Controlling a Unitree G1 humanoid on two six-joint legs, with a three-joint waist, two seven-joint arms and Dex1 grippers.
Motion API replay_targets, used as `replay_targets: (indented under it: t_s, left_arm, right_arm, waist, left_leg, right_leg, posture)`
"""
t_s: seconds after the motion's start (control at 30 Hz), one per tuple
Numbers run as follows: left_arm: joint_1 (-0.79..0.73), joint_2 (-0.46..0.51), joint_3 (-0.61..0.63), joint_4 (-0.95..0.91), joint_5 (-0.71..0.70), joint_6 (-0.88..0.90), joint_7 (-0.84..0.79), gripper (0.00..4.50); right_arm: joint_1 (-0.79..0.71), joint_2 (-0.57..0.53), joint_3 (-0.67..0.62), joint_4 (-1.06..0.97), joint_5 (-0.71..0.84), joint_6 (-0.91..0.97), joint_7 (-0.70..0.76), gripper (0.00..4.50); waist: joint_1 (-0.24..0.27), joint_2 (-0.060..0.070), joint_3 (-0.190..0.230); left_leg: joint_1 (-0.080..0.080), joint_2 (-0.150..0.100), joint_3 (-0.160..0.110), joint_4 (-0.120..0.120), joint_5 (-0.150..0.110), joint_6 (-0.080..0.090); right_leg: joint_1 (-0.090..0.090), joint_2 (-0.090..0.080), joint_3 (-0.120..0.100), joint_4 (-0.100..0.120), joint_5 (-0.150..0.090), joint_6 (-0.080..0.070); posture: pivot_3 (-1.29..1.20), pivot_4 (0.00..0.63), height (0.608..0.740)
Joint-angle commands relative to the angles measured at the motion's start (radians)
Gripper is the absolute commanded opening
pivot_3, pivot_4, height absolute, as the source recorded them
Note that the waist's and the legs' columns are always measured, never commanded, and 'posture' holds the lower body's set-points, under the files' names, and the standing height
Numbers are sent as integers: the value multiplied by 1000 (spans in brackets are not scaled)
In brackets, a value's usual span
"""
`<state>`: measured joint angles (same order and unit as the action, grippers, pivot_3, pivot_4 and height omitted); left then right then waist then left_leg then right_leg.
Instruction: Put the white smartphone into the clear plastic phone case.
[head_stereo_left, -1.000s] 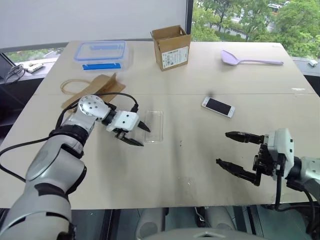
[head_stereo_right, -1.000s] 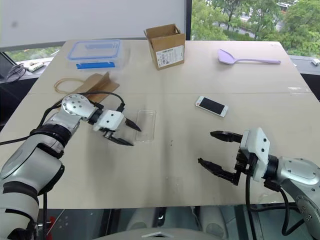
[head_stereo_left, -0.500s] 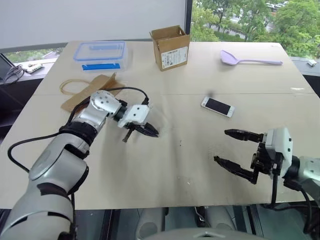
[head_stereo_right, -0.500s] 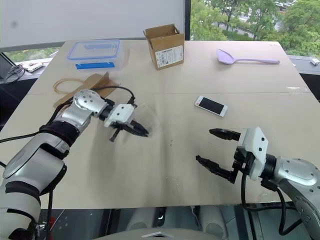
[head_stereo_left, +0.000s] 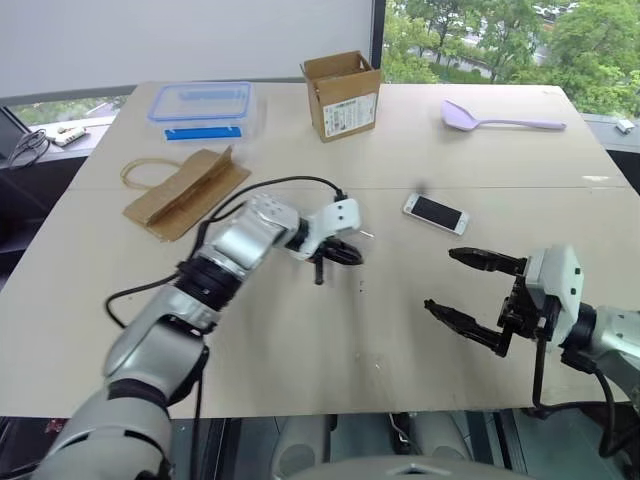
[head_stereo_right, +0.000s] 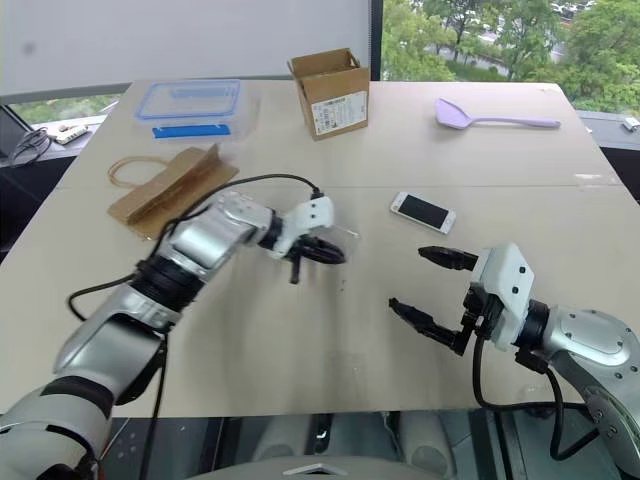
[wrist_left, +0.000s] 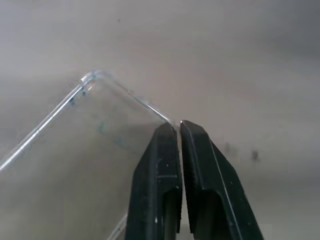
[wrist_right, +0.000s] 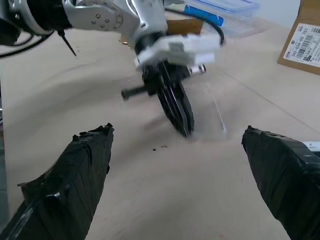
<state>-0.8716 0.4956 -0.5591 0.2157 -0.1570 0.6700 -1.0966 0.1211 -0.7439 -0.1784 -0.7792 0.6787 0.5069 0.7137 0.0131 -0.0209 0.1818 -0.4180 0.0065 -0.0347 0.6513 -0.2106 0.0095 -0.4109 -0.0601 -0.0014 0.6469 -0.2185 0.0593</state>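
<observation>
Clear plastic phone case, a thin transparent shell with rounded corners, is pinched at one edge by the left gripper, whose black fingers are closed tight on its rim just above the beige table; it looks light, springy and slick, so an edge pinch could let it twist or slip. Further right, the white smartphone with its black screen lies flat on the table, stiff and smooth, best taken across its long sides. Nearest the right edge, the right gripper hangs empty, fingers spread wide.
</observation>
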Motion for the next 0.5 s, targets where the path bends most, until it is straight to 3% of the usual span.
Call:
replay_targets:
  t_s: [0.03,0.07,0.17,0.27,0.37,0.5]
  left_arm:
    - [-4,-29,8,-89,18,118,49,53]
    - [-7,-57,3,-96,21,144,66,53]
    - [-7,-129,21,-112,25,180,126,893]
    - [17,-152,72,-161,2,200,162,2340]
    - [47,-135,163,-186,-36,93,152,3736]
    - [39,-129,251,-144,-27,-173,152,3736]
  right_arm:
    - [9,7,-11,-29,-6,-18,-12,4500]
    - [10,8,-13,-28,-9,-17,-14,4500]
    - [15,9,-9,-28,-29,-18,-29,4500]
    - [29,11,-13,-54,-16,3,-53,4500]
    - [31,13,-11,-58,-17,9,-67,4500]
    - [-3,19,5,-46,-9,22,-79,4500]
  waist:
    - [-2,0,0]
    - [-4,0,0]
    - [0,0,0]
    - [1,0,0]
    - [-9,0,0]
    - [-9,1,0]
  left_leg:
    - [0,0,0,0,0,0]
    - [0,0,0,0,0,0]
    - [1,0,-1,0,0,0]
    - [1,0,0,0,0,0]
    - [1,0,0,0,0,0]
    - [2,1,0,-1,0,0]
  right_leg:
    - [0,0,0,0,0,0]
    - [0,0,0,0,0,0]
    - [0,0,0,0,0,0]
    - [0,0,0,0,0,0]
    - [0,0,1,0,0,0]
    - [0,1,1,1,0,-1]
  posture:
    - [0,150,740]
    - [0,150,740]
    - [0,150,740]
    - [0,150,740]
    - [0,150,740]
    - [0,150,740]
